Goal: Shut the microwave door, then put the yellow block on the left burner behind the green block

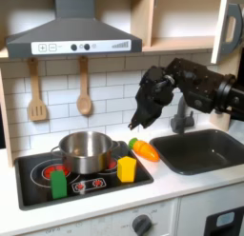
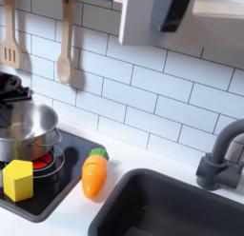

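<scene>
The white microwave door [image 1: 227, 27] with its dark handle stands swung open at the top right of the first exterior view. The yellow block [image 1: 126, 168] sits at the stove's front right corner, also seen low on the second exterior view's left [image 2: 17, 180]. The green block [image 1: 59, 183] stands upright just in front of the left burner. My black gripper [image 1: 137, 123] hangs point down above the carrot, behind and right of the yellow block and well below the door. Its fingers merge into one dark shape, with nothing seen held.
A steel pot [image 1: 84, 150] [image 2: 23, 131] sits mid-stove between the blocks. An orange carrot [image 1: 145, 150] [image 2: 93, 174] lies right of the stove, beside the dark sink [image 1: 204, 150] [image 2: 181, 207] and faucet [image 1: 181, 116] [image 2: 225, 160]. A spatula [image 1: 36, 92] and spoon [image 1: 84, 88] hang under the grey hood [image 1: 71, 35].
</scene>
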You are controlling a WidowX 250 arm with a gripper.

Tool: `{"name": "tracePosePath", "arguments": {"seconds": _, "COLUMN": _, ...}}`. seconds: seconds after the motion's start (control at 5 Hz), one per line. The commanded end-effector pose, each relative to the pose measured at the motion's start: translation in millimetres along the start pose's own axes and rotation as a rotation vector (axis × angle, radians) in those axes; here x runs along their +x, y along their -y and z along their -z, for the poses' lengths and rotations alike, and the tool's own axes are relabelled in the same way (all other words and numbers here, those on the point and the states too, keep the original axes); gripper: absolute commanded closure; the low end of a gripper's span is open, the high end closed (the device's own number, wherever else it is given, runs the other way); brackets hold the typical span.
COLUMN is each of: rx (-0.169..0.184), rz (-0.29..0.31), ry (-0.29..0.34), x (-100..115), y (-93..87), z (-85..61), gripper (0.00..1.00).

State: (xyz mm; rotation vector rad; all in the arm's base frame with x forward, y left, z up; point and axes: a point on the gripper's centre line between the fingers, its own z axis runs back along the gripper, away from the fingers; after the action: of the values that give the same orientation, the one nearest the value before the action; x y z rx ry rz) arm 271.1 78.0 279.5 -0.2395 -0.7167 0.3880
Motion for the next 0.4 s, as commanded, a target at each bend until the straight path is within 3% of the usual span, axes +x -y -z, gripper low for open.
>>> {"name": "tracePosePath", "arguments": {"seconds": 0.0, "rx": 0.008, "rz": -0.055, "ry": 0.032, "x": 17.4, "y": -7.8, "z": -2.2, "gripper": 1.0}}
{"name": "tracePosePath", "arguments": {"seconds": 0.2, "rx": -0.001, "rz": -0.092, "ry": 0.036, "x": 27.0, "y": -9.3, "z": -2.2, "gripper": 1.0}}
